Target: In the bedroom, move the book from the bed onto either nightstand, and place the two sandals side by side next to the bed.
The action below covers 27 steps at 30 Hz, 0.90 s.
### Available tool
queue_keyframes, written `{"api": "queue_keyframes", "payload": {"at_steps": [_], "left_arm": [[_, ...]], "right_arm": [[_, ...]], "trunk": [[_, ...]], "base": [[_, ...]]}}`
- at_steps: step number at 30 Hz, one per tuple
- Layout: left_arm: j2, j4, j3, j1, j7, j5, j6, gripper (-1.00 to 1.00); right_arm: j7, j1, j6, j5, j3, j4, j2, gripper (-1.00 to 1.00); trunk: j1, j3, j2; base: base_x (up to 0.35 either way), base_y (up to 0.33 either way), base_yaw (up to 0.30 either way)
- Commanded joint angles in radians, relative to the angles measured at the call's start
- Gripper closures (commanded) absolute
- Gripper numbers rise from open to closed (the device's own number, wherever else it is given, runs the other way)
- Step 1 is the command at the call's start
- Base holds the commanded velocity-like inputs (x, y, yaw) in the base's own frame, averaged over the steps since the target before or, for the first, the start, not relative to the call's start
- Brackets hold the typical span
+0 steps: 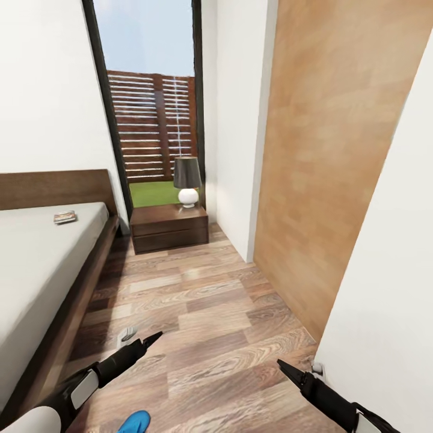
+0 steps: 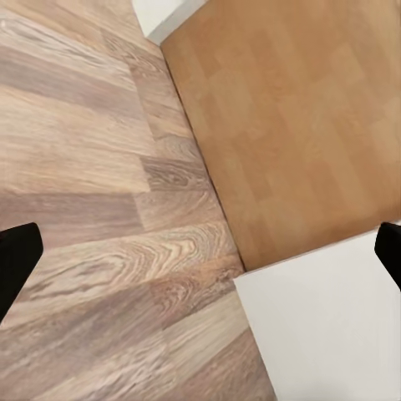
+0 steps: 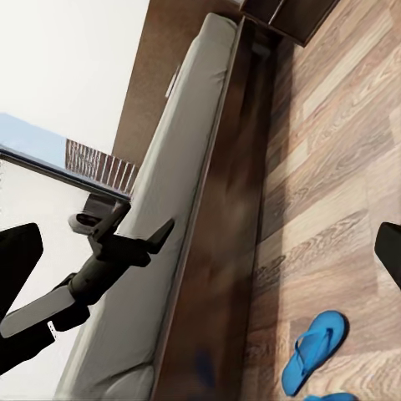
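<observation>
The book (image 1: 65, 217) lies on the bed's grey mattress (image 1: 36, 264) near the headboard, far from both grippers. Beyond the bed, the nightstand (image 1: 169, 225) with a dark-shaded lamp (image 1: 187, 179) stands under the window. One blue sandal (image 1: 135, 422) peeks in at the bottom edge, just below my left gripper (image 1: 147, 340). In the right wrist view both sandals (image 3: 313, 351) (image 3: 332, 398) lie on the floor beside the bed frame (image 3: 221, 251). My left gripper (image 2: 200, 255) is open and empty over the planks. So is my right gripper (image 1: 285, 367) (image 3: 200, 251).
A wood-panelled door or wall (image 1: 337, 168) and a white wall (image 1: 391, 288) close in on the right, leaving a narrow plank-floored aisle (image 1: 204, 313) towards the nightstand. A small pale part of my left arm's wrist shows against the floor by the bed frame.
</observation>
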Motion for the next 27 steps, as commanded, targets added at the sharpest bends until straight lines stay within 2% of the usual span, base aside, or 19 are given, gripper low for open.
{"api": "queue_keyframes", "payload": {"at_steps": [1,12,27], "left_arm": [[0.001,0.0,-0.006,-0.001,-0.002,0.01,0.008,-1.0],[0.001,0.0,-0.006,-0.001,-0.002,0.01,0.008,-1.0],[-0.001,0.0,-0.007,-0.001,-0.002,0.01,0.008,-1.0]], "right_arm": [[0.001,0.0,0.01,-0.01,0.007,-0.001,-0.001,-1.0],[-0.004,-0.001,0.009,-0.009,0.009,-0.001,0.0,-1.0],[-0.009,0.0,0.009,-0.009,0.008,-0.001,0.001,-1.0]], "trunk": [[0.0,-0.001,0.0],[0.0,-0.001,0.0],[0.0,-0.001,0.0]], "base": [[0.0,-0.011,0.259],[0.0,-0.029,0.26],[0.0,-0.154,0.251]]}}
